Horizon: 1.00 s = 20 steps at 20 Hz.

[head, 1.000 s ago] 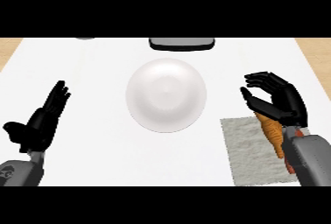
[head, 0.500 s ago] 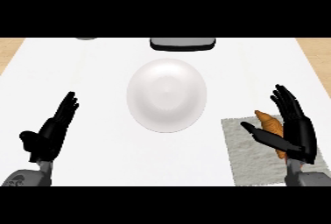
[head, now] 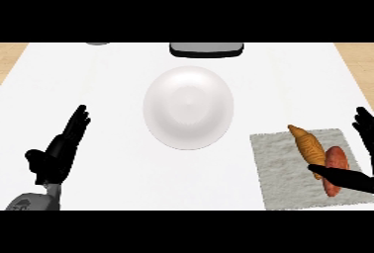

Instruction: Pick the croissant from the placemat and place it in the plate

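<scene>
Right hand (head: pixel 350 180) spread wide, empty, beside croissant (head: pixel 306 145) on placemat (head: pixel 281 170). Centre over croissant, close across middle, then lift toward plate (head: pixel 188 106).

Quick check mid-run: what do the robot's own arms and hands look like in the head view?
Both are plain black with slender fingers and a thumb: left hand, right hand, the latter cut by the view's edge. A rounded grey forearm shows behind the left hand only. No cables show.

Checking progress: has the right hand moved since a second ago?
Yes: the right hand has pulled right and down the view, farther from the plate.
</scene>
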### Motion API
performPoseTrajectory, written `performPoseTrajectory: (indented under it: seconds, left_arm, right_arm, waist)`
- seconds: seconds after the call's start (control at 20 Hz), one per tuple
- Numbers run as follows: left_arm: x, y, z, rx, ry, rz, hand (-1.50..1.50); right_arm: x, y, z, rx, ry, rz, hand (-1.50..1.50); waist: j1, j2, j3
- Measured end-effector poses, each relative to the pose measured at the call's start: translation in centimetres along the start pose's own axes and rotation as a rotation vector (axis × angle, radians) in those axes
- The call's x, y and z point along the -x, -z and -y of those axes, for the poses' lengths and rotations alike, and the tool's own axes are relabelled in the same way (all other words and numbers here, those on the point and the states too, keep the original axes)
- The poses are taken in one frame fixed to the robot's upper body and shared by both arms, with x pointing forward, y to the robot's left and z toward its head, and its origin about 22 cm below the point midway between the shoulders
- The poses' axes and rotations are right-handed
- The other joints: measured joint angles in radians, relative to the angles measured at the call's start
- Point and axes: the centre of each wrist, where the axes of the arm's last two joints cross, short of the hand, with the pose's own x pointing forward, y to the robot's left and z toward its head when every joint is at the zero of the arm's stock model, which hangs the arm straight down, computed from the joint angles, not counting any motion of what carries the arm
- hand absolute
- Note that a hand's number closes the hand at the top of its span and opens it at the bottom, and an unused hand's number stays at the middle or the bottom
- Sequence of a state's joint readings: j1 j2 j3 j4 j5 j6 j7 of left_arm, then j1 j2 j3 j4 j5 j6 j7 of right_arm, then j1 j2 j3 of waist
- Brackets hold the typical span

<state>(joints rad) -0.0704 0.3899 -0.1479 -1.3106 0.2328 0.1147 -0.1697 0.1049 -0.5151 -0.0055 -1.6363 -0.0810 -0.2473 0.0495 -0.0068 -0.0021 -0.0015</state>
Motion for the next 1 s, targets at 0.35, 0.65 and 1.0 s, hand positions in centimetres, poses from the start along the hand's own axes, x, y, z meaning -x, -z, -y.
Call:
performPoseTrajectory:
  seconds: [0.35,0.65,1.0]
  left_arm:
    - [0.3,0.0,0.0,-0.003,0.002,0.006,0.0]
    - [-0.7,0.3,-0.1,0.005,-0.001,0.004,0.0]
    - [-0.2,-0.1,0.7,0.001,-0.005,0.003,0.0]
  right_arm:
    - [-2.1,0.3,2.5,-0.197,-0.217,-0.159,-1.5]
    - [-2.9,0.6,1.9,-0.284,-0.286,-0.273,-1.5]
    - [-2.3,2.7,1.3,-0.328,-0.39,-0.365,-1.5]
  waist:
    - [0.005,0.001,0.0]
    - [0.007,0.001,0.001]
    - [0.011,0.003,0.001]
